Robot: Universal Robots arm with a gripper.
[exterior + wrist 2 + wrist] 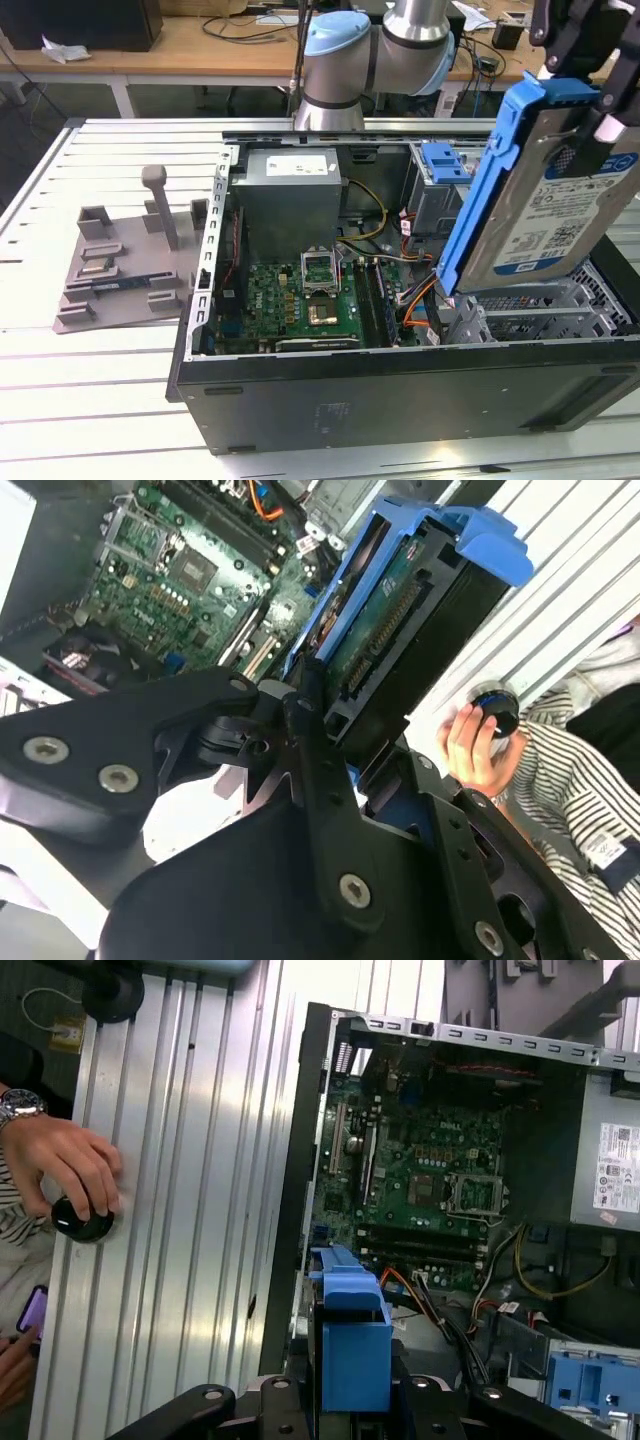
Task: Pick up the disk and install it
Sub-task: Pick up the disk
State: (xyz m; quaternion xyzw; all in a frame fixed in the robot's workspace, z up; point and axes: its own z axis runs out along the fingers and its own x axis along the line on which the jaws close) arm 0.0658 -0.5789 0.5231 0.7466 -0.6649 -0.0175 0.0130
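Our black jaws are clamped on the flat rectangular silver disk [540,140], blue plastic rails along its edges. It hangs tilted just below them, above the grey metal drive cage [545,315] in the open black computer case [400,400]. We cannot read its white-and-blue label [565,225].
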